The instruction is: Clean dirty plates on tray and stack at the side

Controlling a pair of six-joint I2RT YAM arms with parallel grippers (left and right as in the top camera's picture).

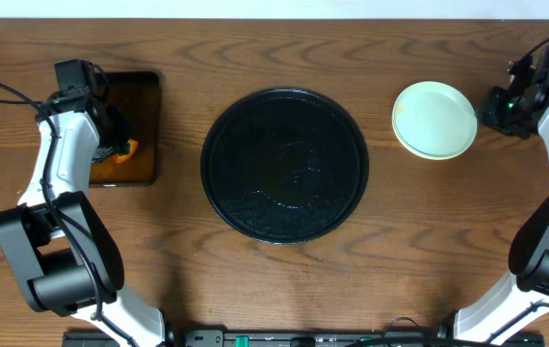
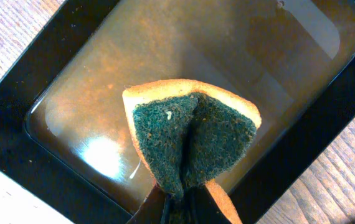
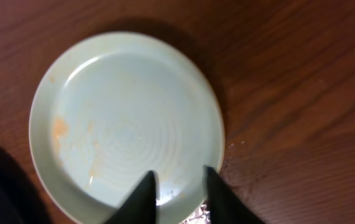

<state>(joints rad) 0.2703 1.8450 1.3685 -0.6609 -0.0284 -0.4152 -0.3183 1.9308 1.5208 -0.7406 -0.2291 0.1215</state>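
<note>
Wood table (image 1: 419,241). Round tray (image 1: 285,164) at centre, glossy black. Rectangular tray (image 2: 15,149) far left, holding orange-brown liquid (image 2: 103,93). Plates (image 1: 435,119) right of round tray, off it, on table; mint one on top, faint orange smears; number beneath unclear. Sponge (image 2: 193,137) folded, green side out, over liquid. Left gripper (image 2: 180,205) clamped on sponge. Right gripper (image 3: 179,177) over top plate's rim, fingers parted narrowly, gripping nothing.

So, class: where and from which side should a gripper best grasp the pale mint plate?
Take the mint plate by its raised rim on the side facing the right gripper. It lies flat and shallow, so probably only the edge offers a pinch: one finger over, one under.
</note>
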